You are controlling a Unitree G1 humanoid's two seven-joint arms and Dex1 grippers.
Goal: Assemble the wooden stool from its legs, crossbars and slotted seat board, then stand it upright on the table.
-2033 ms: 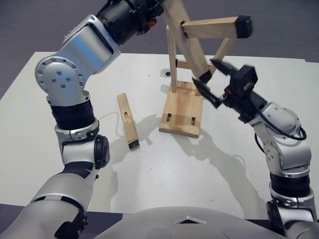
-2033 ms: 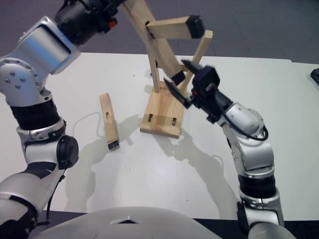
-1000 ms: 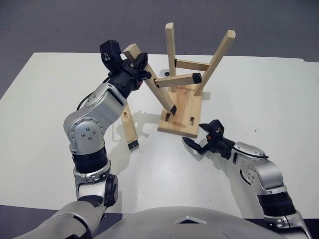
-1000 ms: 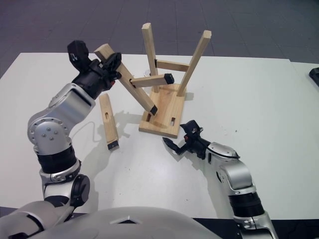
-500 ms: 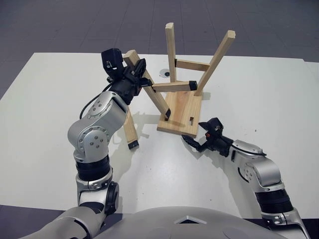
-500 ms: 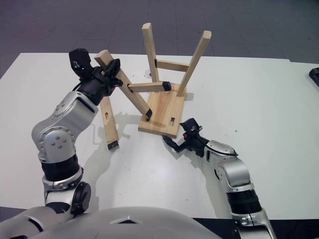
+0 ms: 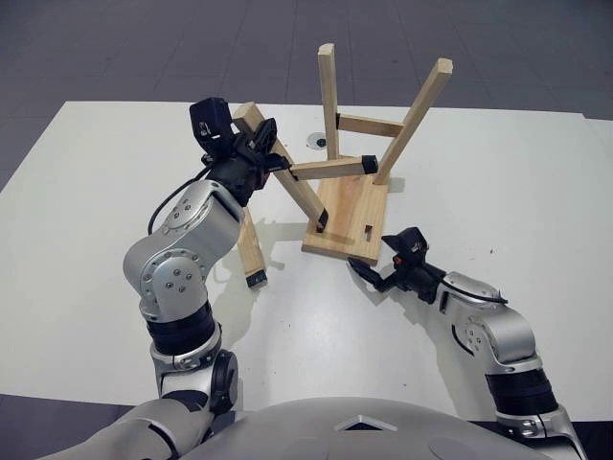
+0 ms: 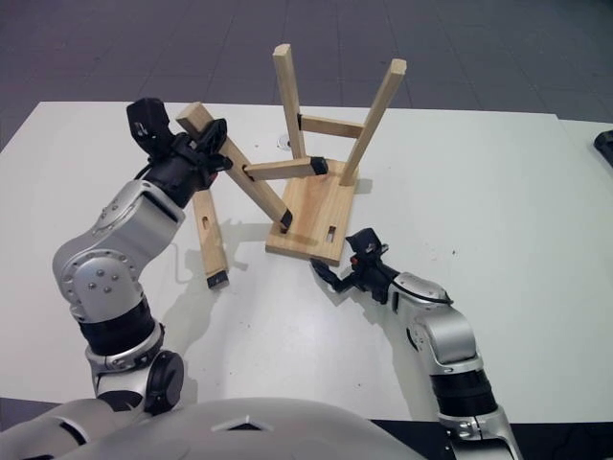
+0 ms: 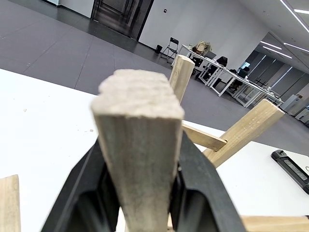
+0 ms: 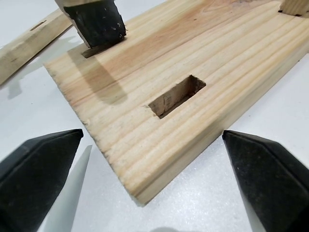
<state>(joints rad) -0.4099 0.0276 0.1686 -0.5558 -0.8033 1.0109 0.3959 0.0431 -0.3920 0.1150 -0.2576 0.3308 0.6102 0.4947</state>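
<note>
Leg (image 7: 300, 193) clamped in L tool (image 7: 272, 147), foot on board (image 7: 360, 205).

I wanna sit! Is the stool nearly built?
Halfway. Two legs stand in far slots of the seat board, joined by a crossbar. The left gripper holds the third leg, second crossbar attached, its tip at a near slot. Left: the empty slot, the fourth leg lying on the table, then flipping it upright.

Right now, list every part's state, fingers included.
seat board: flat on table
far legs: standing in slots, joined by crossbar
held leg: tilted, capped end at a slot, unseated
loose leg: lying on table
near slot: empty
left fingers: shut on held leg
right fingers: open, at board's near edge
</note>
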